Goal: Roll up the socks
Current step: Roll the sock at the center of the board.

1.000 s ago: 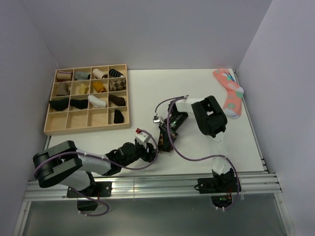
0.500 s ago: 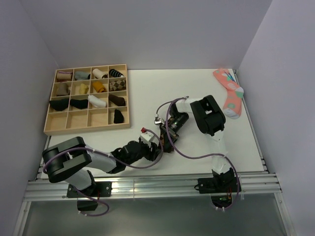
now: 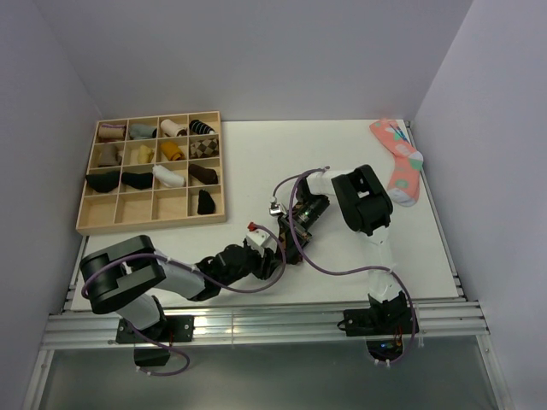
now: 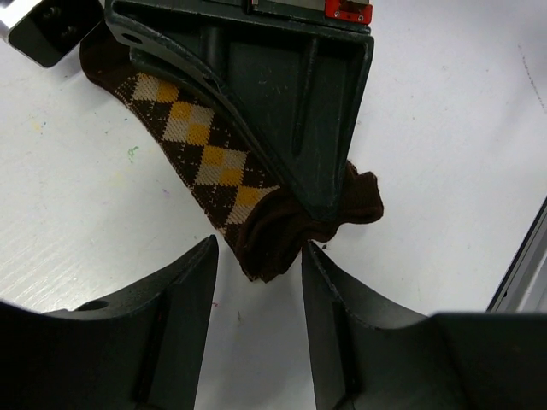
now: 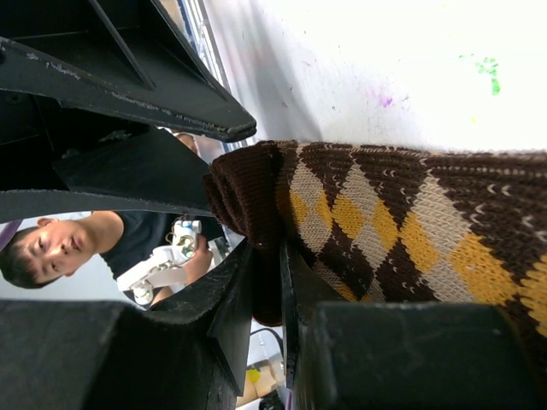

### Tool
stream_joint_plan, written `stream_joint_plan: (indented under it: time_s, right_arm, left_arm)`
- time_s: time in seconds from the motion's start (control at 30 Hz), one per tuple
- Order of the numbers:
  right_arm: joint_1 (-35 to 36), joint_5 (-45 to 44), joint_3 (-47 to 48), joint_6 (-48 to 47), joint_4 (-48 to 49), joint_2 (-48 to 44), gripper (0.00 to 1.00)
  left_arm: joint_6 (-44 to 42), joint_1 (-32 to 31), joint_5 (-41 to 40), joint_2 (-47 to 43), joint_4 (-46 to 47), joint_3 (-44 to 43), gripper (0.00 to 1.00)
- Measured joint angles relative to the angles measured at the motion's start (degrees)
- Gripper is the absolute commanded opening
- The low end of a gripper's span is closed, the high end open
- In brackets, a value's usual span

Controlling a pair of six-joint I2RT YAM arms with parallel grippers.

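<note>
Seen from above, the tray (image 3: pixel 152 225) of rolled socks sits at the back left, behind the left arm. The two wrists meet over the middle of the table (image 3: pixel 256 154), packed so close that the arms and a purple cable (image 3: pixel 329 272) hide the jaws and what lies under them. The wrist cameras fill that in. The left gripper (image 4: pixel 259 256) stands partly open, its fingers on either side of the dark, bunched end of the sock (image 4: pixel 209 158). That end reaches just into the gap, and bare table shows beside the knit there, so the gripper has hold of nothing. Ahead of those fingers the sock lies flat on the table, its argyle diamonds running away to the left. The other arm's dark wrist presses down across it and covers much of its width. The right wrist view shows what that one cannot. There the right gripper (image 5: pixel 267 249) has its jaws nearly closed and pinches the sock's brown edge between them, while the patterned length stretches off to the right of its fingers. Just past its tips the left gripper's fingers loom close, and a person (image 5: pixel 43 252) shows beyond the table edge. Far to the right of both grippers, by the wall, lies a pink sock (image 3: pixel 400 166), well apart.
</note>
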State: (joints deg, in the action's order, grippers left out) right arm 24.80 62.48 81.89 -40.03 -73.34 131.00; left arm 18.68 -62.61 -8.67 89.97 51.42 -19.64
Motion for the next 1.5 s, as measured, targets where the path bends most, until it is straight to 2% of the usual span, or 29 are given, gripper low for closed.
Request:
stream_joint_plan:
  time_s: [0.3, 0.33, 0.43, 0.73, 0.93, 1.13, 1.33, 1.5]
  right_arm:
    - [-0.1, 0.0, 0.3, -0.4, -0.7, 0.0, 0.23]
    - [-0.1, 0.0, 0.3, -0.4, -0.7, 0.0, 0.23]
    - [-0.1, 0.0, 0.3, -0.4, -0.7, 0.0, 0.23]
    - [-0.5, -1.4, -1.5, 4.2, 4.3, -1.6, 0.44]
    - [-0.9, -4.9, -5.6, 11.2, 12.7, -9.4, 0.47]
    - [-2.8, -9.8, -10.4, 17.9, 23.1, -19.4, 0.46]
    - [-5.7, -14.2, -16.4, 20.7, 31.4, -27.7, 0.41]
    - [-8.0, -16.1, -18.8, 21.0, 35.2, -30.9, 0.29]
  left_arm:
    - [-0.5, 0.0, 0.3, 2.1, 1.4, -1.5, 0.35]
    - [-0.6, 0.0, 0.4, 2.3, 1.5, -1.7, 0.24]
    - [-0.7, 0.0, 0.9, 3.1, 1.4, -2.3, 0.0]
    - [-0.4, 0.0, 1.7, 3.7, 1.4, -2.8, 0.0]
    - [0.0, 0.0, 3.0, 4.3, 0.3, -3.9, 0.0]
    - [1.0, 0.1, 3.9, 5.5, -2.0, -6.5, 0.0]
    - [4.0, 1.2, 5.3, 5.9, -8.5, -10.9, 0.0]
    - [6.6, 2.1, 6.6, 8.3, -15.0, -16.3, 0.0]
